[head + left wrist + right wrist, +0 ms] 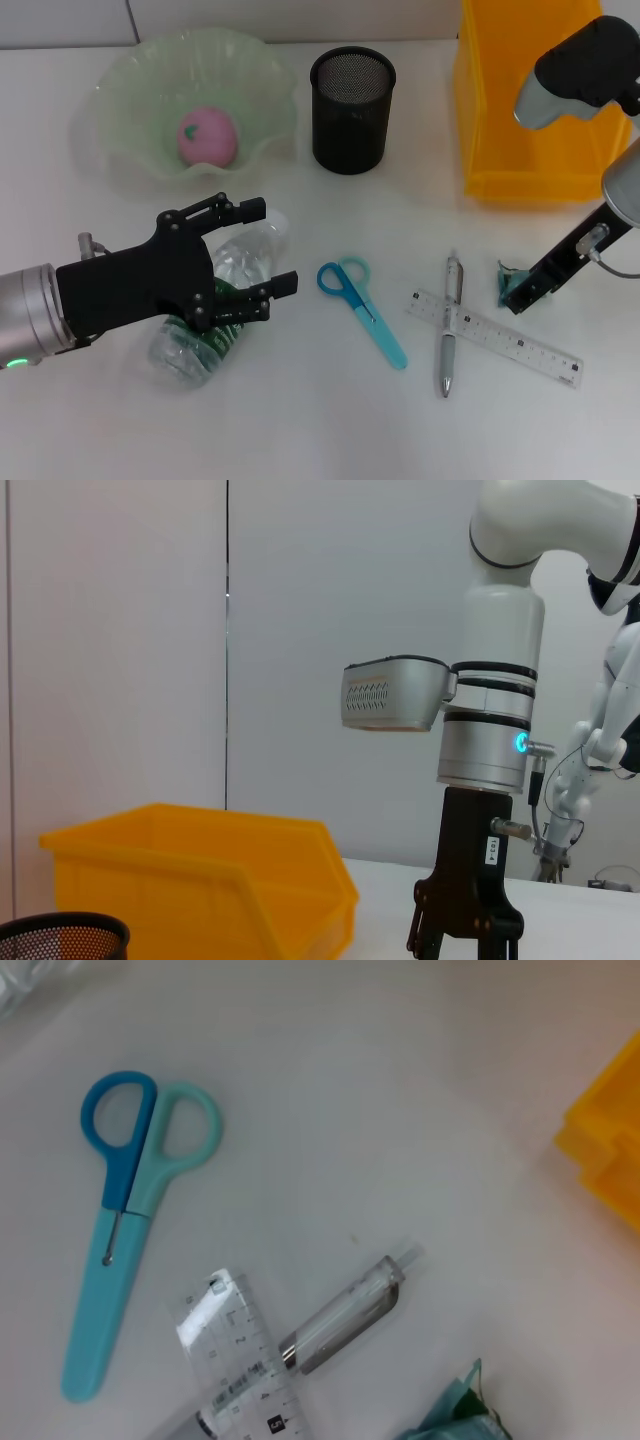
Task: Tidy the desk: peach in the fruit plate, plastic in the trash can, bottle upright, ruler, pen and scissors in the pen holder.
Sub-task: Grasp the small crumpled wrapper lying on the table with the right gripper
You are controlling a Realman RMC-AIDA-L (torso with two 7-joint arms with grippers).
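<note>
The peach [207, 137] is already lying in the green fruit plate [130, 90] at the far left of the white desk [300, 420]. Beside the plate, the black mesh pen holder [352, 110] is standing upright, and the yellow bin [530, 120] is sitting to its right.

The left gripper [268, 248] is hovering over the clear bottle [215, 310], which is lying on its side near the robot's left. The fingers [262, 290] are spreading wide on both sides of the bottle, so the gripper is open and is not grasping anything.

In the middle of the desk, the blue scissors [362, 308] are lying closed and flat. To their right, the pen [450, 325] is lying across the transparent ruler [495, 338], and the two are touching where they cross.

The right gripper [512, 297] is pointing down at the desk, just beside the far end of the ruler. It is touching the small green plastic piece [506, 276], but its fingers are open and not closed on it.
</note>
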